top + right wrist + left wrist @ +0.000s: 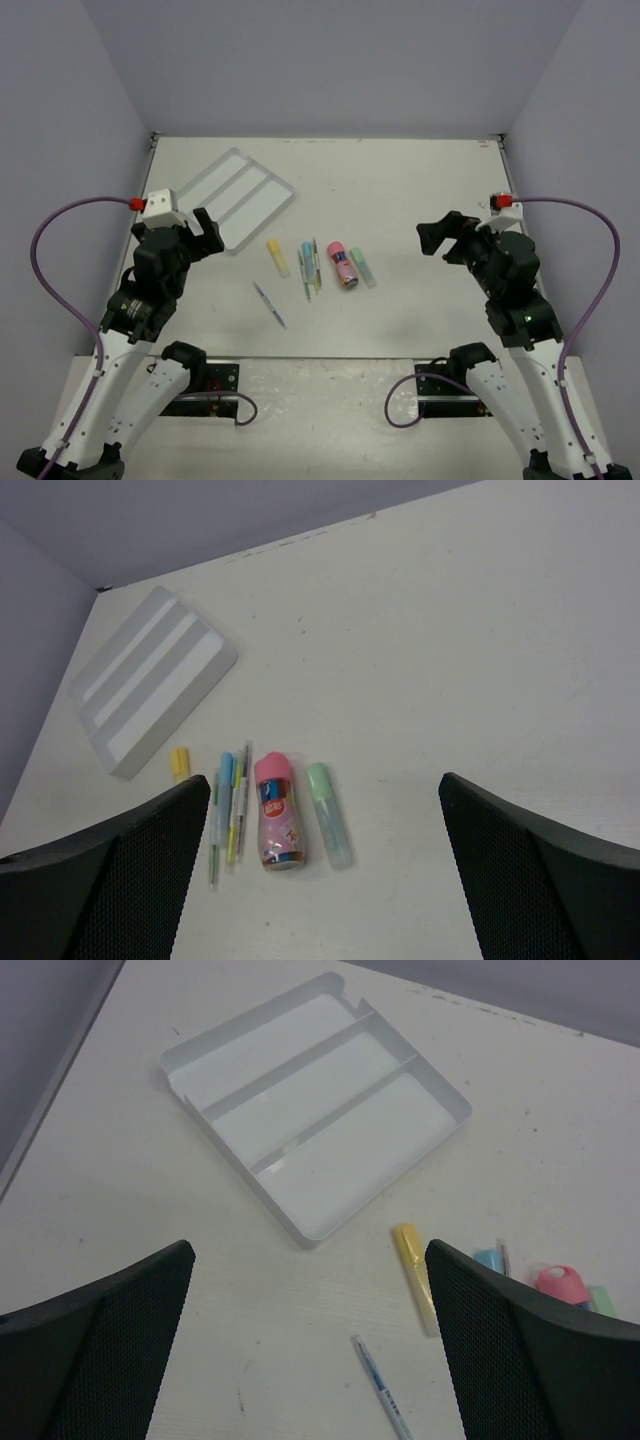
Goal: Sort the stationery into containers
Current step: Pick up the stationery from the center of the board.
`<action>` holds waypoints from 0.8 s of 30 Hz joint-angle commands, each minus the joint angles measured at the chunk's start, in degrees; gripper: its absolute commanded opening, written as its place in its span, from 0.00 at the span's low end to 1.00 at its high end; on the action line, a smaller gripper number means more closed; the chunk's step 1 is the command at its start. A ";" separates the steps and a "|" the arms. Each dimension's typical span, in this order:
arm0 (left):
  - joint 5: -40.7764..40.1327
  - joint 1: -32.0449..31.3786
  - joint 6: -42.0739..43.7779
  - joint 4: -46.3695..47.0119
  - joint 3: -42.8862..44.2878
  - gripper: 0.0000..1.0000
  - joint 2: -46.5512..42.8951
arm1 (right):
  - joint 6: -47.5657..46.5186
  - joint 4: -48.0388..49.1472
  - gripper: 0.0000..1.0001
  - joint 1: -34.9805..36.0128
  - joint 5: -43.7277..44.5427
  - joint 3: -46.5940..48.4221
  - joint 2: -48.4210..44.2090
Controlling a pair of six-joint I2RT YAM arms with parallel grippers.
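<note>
Stationery lies loose on the matte off-white table (430,170), every piece outside the tray. There is one chunky yellow plastic highlighter (277,257), one round blue-capped marker (308,252), one stubby pink-capped tube (343,266) and one translucent pale green highlighter (362,267). A bundle of thin pens (316,268) lies close beside the marker; there are at least two, but the exact count is hard to tell. These items form a roughly parallel row near the table's middle. One lone thin pen (269,304) with a bluish barrel lies on a slant nearer the arms.

One flat rectangular tray (240,195) of clear-white plastic sits at an angle toward the far left. Two raised ribs split it into three long compartments. The yellow highlighter is the item nearest its corner.

Two black claws with mesh-textured pads hang over the table. The left gripper (208,230) is beside the tray and the right gripper (437,240) is to the right of the row. Each has its jaws spread wide with nothing between them.

The left wrist view shows the tray's ribs, a notch in its far rim and the lone pen, but only the tube's cap. The right wrist view shows the tube's printed label and separate pen barrels. It shows only one end of the yellow highlighter, and the lone pen is out of its view.
</note>
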 commanded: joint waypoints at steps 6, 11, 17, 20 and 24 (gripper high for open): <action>-0.08 0.55 0.51 0.79 -0.18 1.00 0.65 | -1.51 5.36 0.99 -0.03 -8.04 -1.42 1.68; 0.13 0.59 0.59 0.96 -0.27 1.00 1.04 | -2.73 2.54 0.99 2.62 -15.42 2.41 14.40; 1.37 0.59 0.77 1.00 -0.27 1.00 2.68 | -2.25 -3.16 0.89 16.54 2.22 10.04 35.16; 1.69 0.70 0.83 0.96 -0.27 1.00 3.28 | -2.26 -3.87 0.71 18.63 3.67 12.06 42.84; 2.35 0.85 0.94 1.05 -0.36 1.00 3.63 | -2.47 -3.48 0.56 21.50 3.56 14.43 50.30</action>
